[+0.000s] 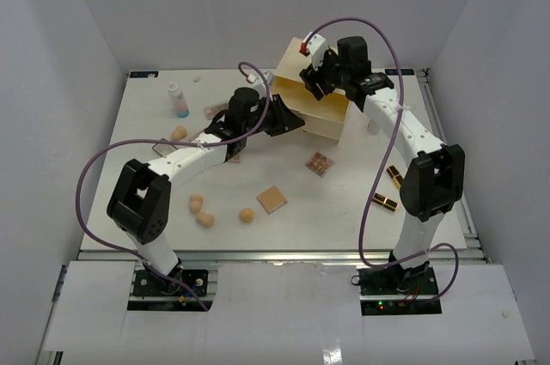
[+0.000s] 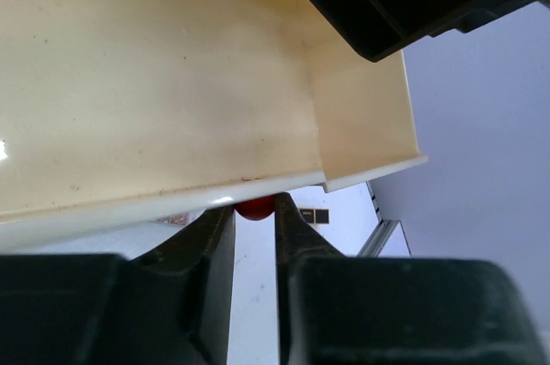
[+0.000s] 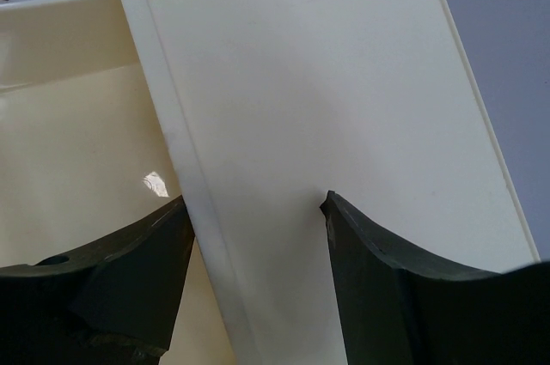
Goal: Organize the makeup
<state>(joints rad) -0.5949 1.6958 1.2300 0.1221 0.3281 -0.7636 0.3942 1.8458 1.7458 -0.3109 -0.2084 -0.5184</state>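
Note:
The makeup lies loose on the white table: tan sponges (image 1: 179,132) (image 1: 196,202) (image 1: 247,215), a peach compact (image 1: 271,199), a palette (image 1: 320,164), black-and-gold lipsticks (image 1: 394,175) (image 1: 384,202) and a small white bottle (image 1: 179,100). My left gripper (image 1: 288,120) is opening at the red knob (image 2: 254,208) of a drawer of the cream chest (image 1: 314,112). The drawer (image 2: 172,82) stands pulled out, and the part of its inside that shows is bare. My right gripper (image 1: 314,73) is open over the chest's top panel (image 3: 326,82), with its jaws straddling the panel's edge.
A second palette (image 1: 216,111) lies behind my left arm. White walls close the table on three sides. A metal rail (image 1: 447,150) runs along the right edge. The right arm's purple cable (image 1: 378,167) hangs over the lipsticks.

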